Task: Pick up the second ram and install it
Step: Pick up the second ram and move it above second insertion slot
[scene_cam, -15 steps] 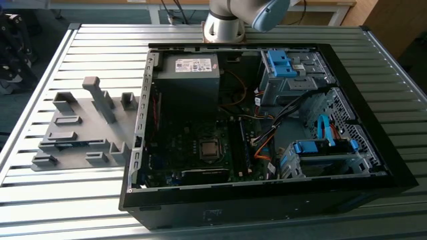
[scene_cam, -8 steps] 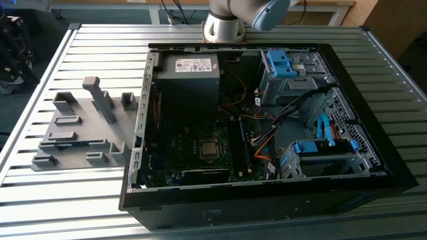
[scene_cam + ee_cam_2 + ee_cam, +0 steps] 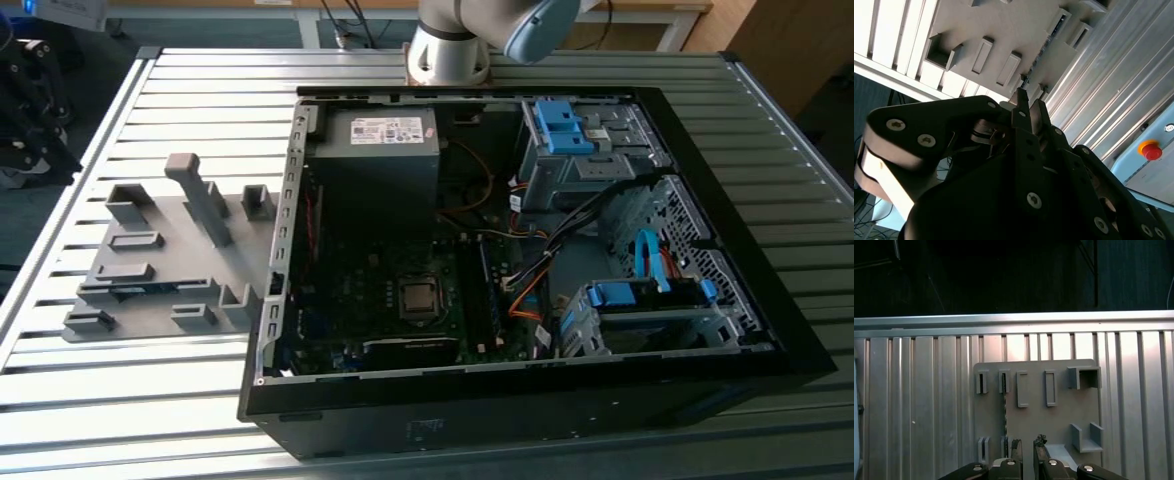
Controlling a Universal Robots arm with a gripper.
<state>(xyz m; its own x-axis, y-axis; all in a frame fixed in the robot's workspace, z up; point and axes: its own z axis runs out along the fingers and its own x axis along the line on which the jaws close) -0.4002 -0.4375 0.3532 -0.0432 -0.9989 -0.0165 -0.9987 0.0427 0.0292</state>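
Observation:
The second ram [image 3: 1004, 412] stands on its long edge in the grey holder tray [image 3: 1064, 412], a thin blue-green strip held between pairs of posts. In the second wrist view the ram [image 3: 1053, 31] is a thin line across the tray [image 3: 1004, 25]. In the exterior view the ram [image 3: 140, 290] lies low in the tray [image 3: 167, 262], at the exterior view's left of the computer case. My gripper [image 3: 1027, 447] hangs well above the tray, just beside the ram's line. Its fingers [image 3: 1021, 107] stand a narrow gap apart with nothing between them.
The open black computer case [image 3: 534, 400] holds the green motherboard [image 3: 387, 290], a grey power supply [image 3: 380, 130], blue drive cages [image 3: 561, 125] and loose cables. Everything rests on a ribbed metal table [image 3: 200, 100]. A red stop button [image 3: 1150, 149] sits off the table.

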